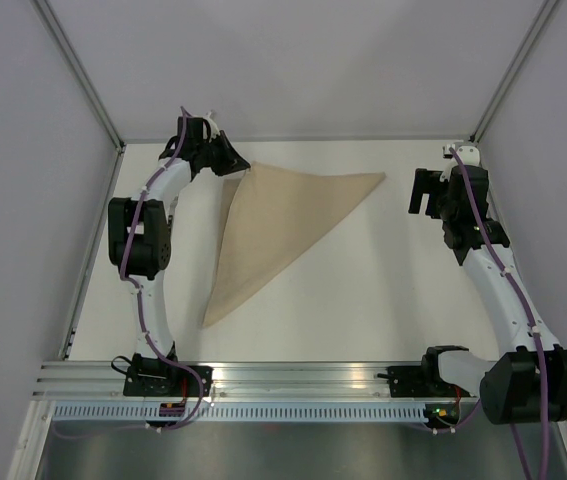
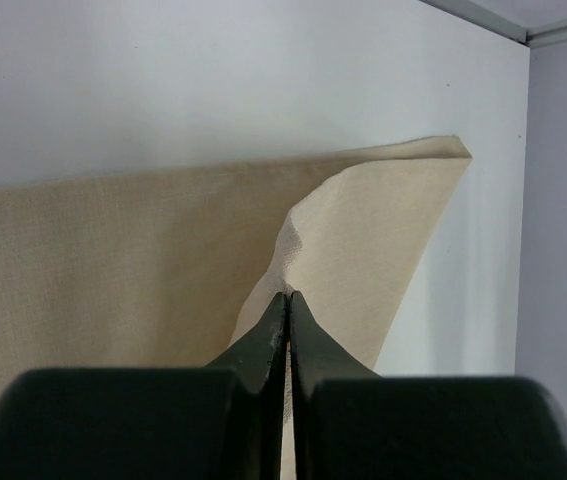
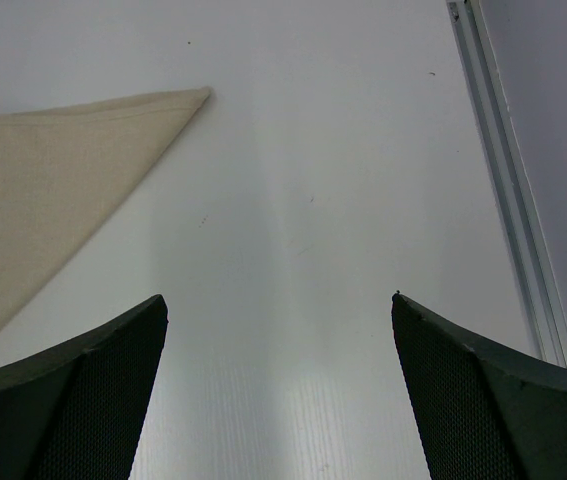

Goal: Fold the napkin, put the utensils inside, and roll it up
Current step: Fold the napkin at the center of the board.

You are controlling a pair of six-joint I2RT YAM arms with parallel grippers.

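Observation:
The tan napkin lies on the white table folded into a triangle, one tip at the far right, one at the near left. My left gripper is at its far-left corner, shut on that corner and lifting it slightly. In the left wrist view the napkin spreads ahead and its pinched corner rises into my gripper. My right gripper is open and empty, just right of the napkin's right tip; in the right wrist view the gripper stands wide apart over bare table. No utensils are in view.
A metal rail and grey walls bound the table on the right. The aluminium frame with both arm bases runs along the near edge.

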